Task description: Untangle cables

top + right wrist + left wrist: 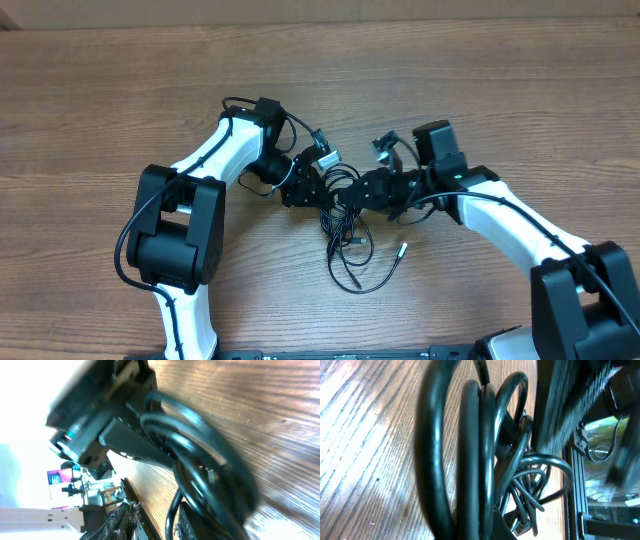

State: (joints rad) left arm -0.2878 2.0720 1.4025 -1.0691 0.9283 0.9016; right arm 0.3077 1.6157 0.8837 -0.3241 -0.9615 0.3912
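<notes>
The cables (pixel 345 235) are a thin black tangle on the wooden table (pixel 120 110), between both grippers. Loose loops trail toward the front, and one small plug end (pixel 402 248) lies to the right. My left gripper (pixel 310 188) is shut on the left side of the bunch. In the left wrist view the cables (pixel 470 450) fill the frame as close upright loops. My right gripper (pixel 368 190) sits against the right side of the bunch. Blurred cables (pixel 200 460) cross its finger (pixel 190 522) and hide the other finger, so its gap is unreadable.
The two arms face each other closely over the tangle. The left arm's base (pixel 228 353) stands at the front left and the right arm's base (pixel 590 300) at the front right. Bare wood lies behind the arms.
</notes>
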